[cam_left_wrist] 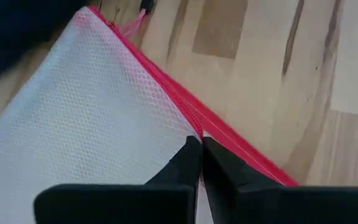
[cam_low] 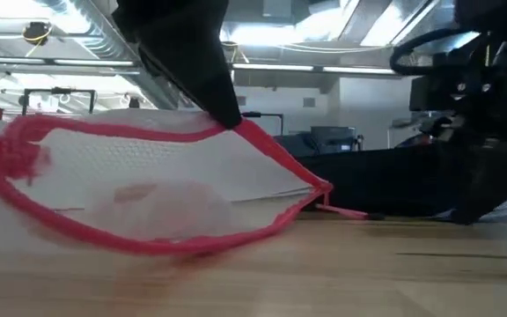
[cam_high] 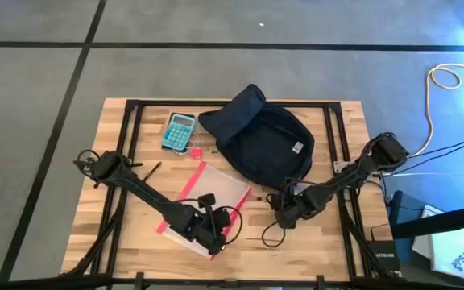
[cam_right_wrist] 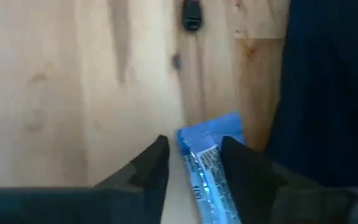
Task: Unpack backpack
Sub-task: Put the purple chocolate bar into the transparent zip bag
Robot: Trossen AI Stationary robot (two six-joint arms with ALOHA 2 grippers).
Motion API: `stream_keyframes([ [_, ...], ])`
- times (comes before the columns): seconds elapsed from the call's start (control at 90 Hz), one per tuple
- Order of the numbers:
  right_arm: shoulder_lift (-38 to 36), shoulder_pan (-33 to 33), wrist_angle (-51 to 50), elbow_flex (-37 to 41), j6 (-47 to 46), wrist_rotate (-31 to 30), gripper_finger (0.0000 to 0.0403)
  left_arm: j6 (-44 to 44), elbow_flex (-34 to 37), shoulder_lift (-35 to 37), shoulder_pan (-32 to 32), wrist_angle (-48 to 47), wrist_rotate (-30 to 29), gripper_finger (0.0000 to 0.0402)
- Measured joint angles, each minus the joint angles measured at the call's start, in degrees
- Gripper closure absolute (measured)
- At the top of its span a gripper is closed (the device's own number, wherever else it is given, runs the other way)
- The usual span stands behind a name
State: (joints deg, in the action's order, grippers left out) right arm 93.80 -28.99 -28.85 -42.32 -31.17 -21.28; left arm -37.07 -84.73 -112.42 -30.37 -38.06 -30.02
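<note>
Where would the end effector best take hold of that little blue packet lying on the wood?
Probably across the blue packet's narrow width, coming straight down from above. It lies flat on the table with the backpack close on one side, and the right end effector already has an open finger on each long edge.

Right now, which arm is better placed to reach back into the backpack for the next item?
The right, probably. Its gripper sits beside the backpack, though a blue packet lies between its fingers. The left gripper is shut on the red-edged mesh pouch, farther away.
</note>
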Motion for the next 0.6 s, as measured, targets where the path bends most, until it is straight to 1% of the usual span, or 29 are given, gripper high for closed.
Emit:
stream_keyframes([
  [0.1, 0.29, 0.98, 0.11, 0.06, 0.03, 0.09, 0.0313, 0.01, 0.00, 0.00, 0.04, 0.02, 0.00, 0.0402],
  [0.356, 0.40, 0.94, 0.31, 0.13, 0.16, -0.11, 0.0373, 0.01, 0.00, 0.00, 0.04, 0.00, 0.00, 0.0402],
  [0.444, 0.17, 0.95, -0.16, -1.12, 0.16, 0.04, 0.0394, 0.01, 0.00, 0.00, 0.04, 0.00, 0.00, 0.0402],
  [0.522, 0.00, 0.61, -0.78, -3.34, 0.84, 1.24, 0.0401, 0.01, 0.00, 0.00, 0.04, 0.00, -0.02, 0.0402],
  [0.6, -0.44, -0.08, 0.10, -6.88, 2.87, 1.10, 0.0401, 0.01, 0.00, 0.00, 0.04, 0.00, -0.02, 0.0402],
])
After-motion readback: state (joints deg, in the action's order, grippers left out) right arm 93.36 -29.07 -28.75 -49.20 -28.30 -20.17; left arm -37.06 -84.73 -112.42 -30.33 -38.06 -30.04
